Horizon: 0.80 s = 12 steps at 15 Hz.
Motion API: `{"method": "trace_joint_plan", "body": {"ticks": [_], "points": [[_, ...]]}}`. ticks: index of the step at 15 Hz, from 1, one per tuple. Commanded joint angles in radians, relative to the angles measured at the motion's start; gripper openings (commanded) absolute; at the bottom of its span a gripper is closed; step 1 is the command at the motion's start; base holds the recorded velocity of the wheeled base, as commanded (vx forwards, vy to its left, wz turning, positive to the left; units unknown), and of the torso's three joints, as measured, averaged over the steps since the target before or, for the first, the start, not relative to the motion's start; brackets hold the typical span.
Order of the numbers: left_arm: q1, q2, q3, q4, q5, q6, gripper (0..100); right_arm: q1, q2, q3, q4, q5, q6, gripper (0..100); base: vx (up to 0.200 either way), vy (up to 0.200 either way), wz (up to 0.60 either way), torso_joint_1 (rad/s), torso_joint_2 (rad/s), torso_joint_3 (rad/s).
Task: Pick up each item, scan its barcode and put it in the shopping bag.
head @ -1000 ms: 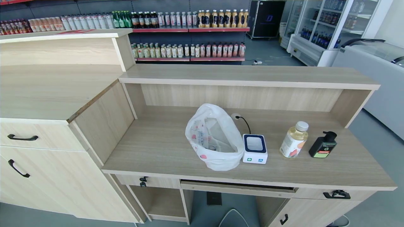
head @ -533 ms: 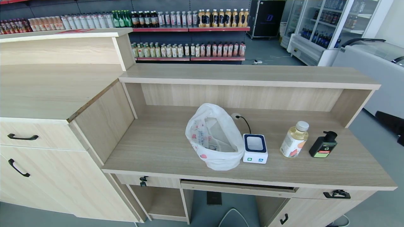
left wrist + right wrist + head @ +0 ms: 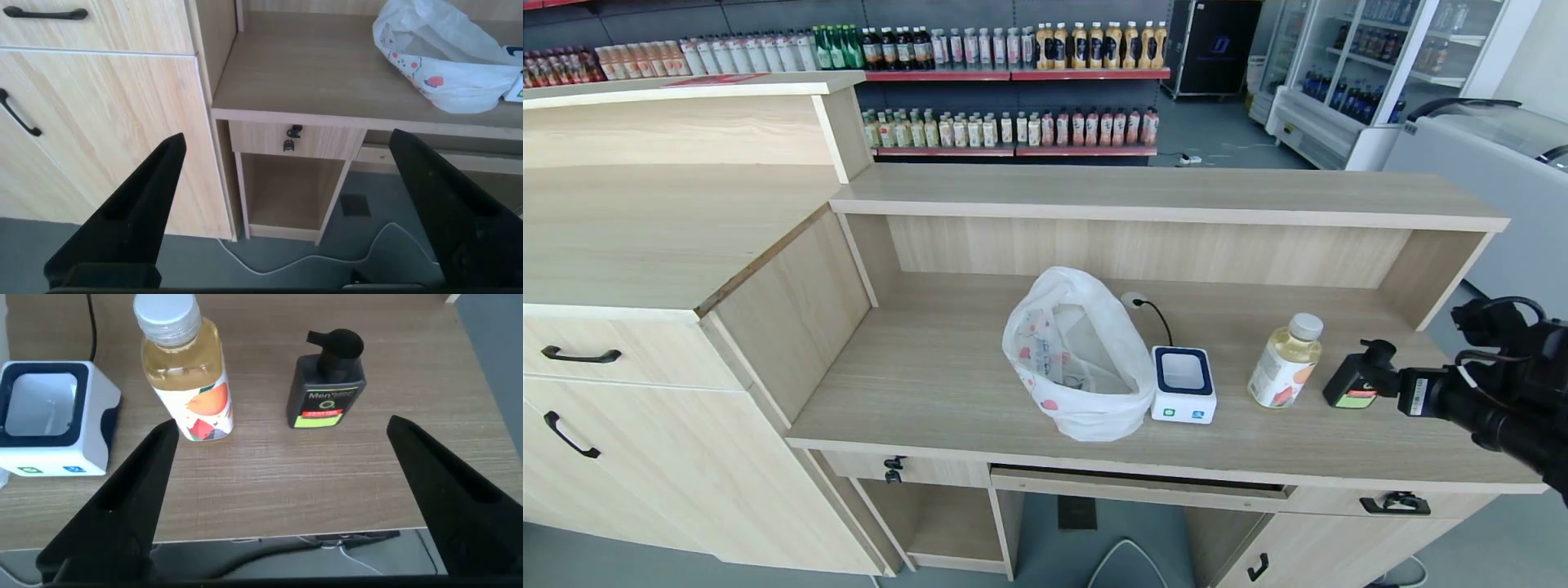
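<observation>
On the wooden surface (image 3: 947,384) four things stand in a row. The largest is one white shopping bag (image 3: 1078,359) with its mouth open upward, and its folds make the inside hard to read. The left wrist view catches part of the bag, cut off by the frame edge. Just beside it, on the robot's right, sits one white scanner (image 3: 1183,384) with a dark-rimmed window and a cable running to the back. Apart from the scanner stands one upright bottle (image 3: 1284,363) of yellowish drink with a pale cap. Near it, farthest right, is one black pump bottle (image 3: 1349,390).

From the head camera the right arm partly covers the pump bottle (label and base peek out). The right wrist view shows it whole, standing clear of the drink bottle. The right end effector (image 3: 282,425) sits over the right end of the surface close to the pump bottle, fingers spread wide and holding nothing. The left end effector (image 3: 288,137) is raised off the surface's front left corner, likewise spread and empty, facing one small keyed drawer (image 3: 327,143).
</observation>
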Motion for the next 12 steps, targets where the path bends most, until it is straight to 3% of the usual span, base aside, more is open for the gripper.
{"method": "trace_joint_plan", "body": {"ticks": [1,5,12], "points": [[0.001,0.002,0.0,0.0,0.0,0.0,100,-0.005,0.144,-0.006,-0.048,0.004,-0.015,100,0.0,0.0,0.0,0.0,0.0,0.0],[0.001,0.002,0.0,0.0,0.0,0.0,100,0.03,0.25,-0.065,-0.145,0.018,-0.023,100,0.0,0.0,0.0,0.0,0.0,0.0],[0.001,0.002,0.0,0.0,0.0,0.0,100,0.11,0.357,-0.204,-0.16,0.026,-0.017,100,0.0,0.0,0.0,0.0,0.0,0.0]]}}
